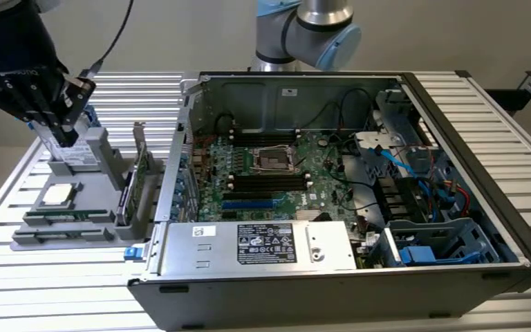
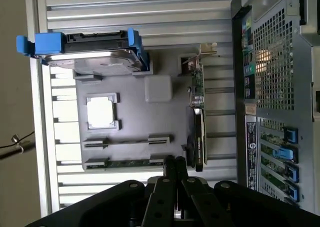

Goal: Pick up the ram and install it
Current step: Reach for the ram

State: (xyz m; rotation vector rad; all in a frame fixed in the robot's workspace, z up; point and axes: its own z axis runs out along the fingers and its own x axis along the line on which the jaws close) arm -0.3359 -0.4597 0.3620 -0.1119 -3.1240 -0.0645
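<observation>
A grey fixture stands at the exterior view's left of the open computer case. The ram, a thin green stick on its edge, sits in a holder of the fixture. A second thin stick sits in the parallel holder, and green shows there in the exterior view too. My gripper hangs high above the fixture with its fingers shut and nothing between them. In the wrist view the gripper shows with its fingertips pressed together near one end of the ram.
The fixture also carries a hard drive in a blue caddy, a square silver processor and an upright green expansion card. Inside the case the motherboard shows black slots. A power supply lies along the front.
</observation>
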